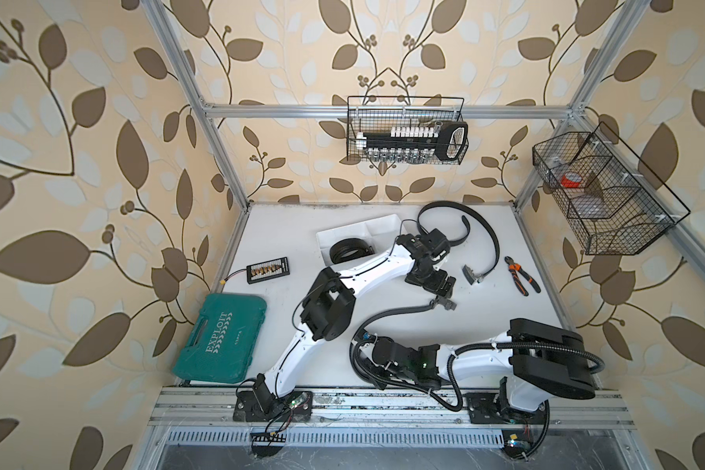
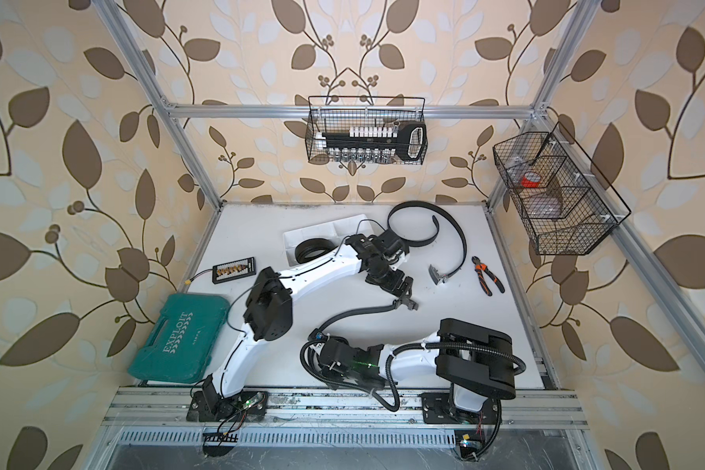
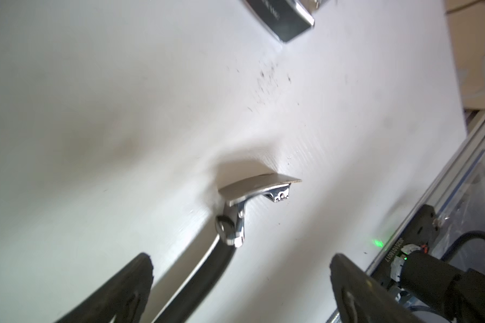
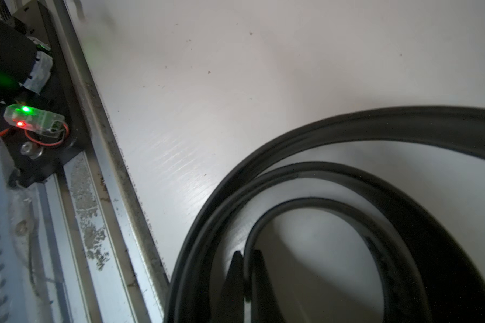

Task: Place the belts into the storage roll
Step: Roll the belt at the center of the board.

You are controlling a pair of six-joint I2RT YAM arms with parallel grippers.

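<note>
The storage roll, a white divided tray (image 1: 379, 228), sits at the back of the table with one coiled belt (image 1: 344, 251) in it. A second belt (image 1: 493, 240) lies unrolled at the back right, its buckle (image 1: 471, 273) on the table. A third belt (image 1: 395, 312) curves across the middle. Its buckle (image 3: 258, 193) rests on the table just ahead of my left gripper (image 3: 240, 260), which is open, with the strap (image 3: 196, 279) lying on the table below the fingers. My right gripper (image 4: 245, 257) is shut on the inner end of that belt's coil (image 4: 347, 131) near the front rail.
A green tool case (image 1: 220, 342) lies front left and a small black board (image 1: 267, 269) sits behind it. Orange-handled pliers (image 1: 521, 274) lie at the right. Wire baskets hang on the back wall (image 1: 406, 130) and the right wall (image 1: 603, 191). The aluminium rail (image 4: 115, 195) edges the front.
</note>
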